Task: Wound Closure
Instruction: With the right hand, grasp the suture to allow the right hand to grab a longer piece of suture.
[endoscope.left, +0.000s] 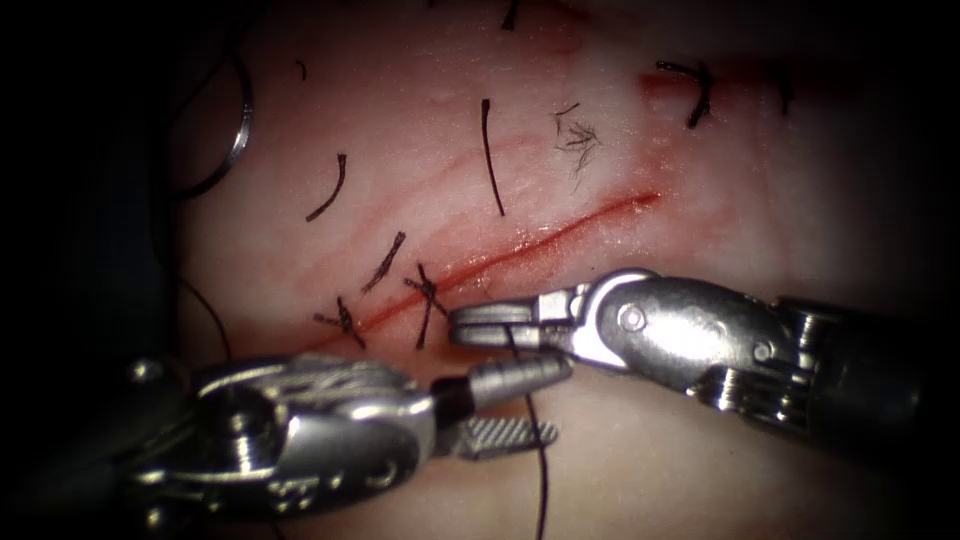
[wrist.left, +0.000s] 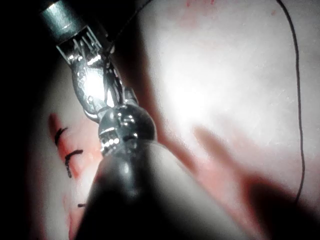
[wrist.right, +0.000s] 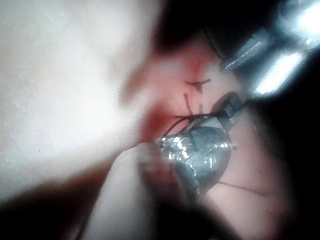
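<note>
Thread (endoscope.left: 541, 470) held by right tool (endoscope.left: 485, 327); left tool (endoscope.left: 520, 405) open, empty.

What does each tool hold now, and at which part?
The right tool has its jaws shut on the thread, close beside the cut. The left tool stands open and holds nothing. The needle lies free at the tissue's left edge.

Likely a surgical training lab: pale tissue (endoscope.left: 400, 130) with a stitched cut (endoscope.left: 520, 245), loose thread ends (endoscope.left: 490, 155), darkness around.
</note>
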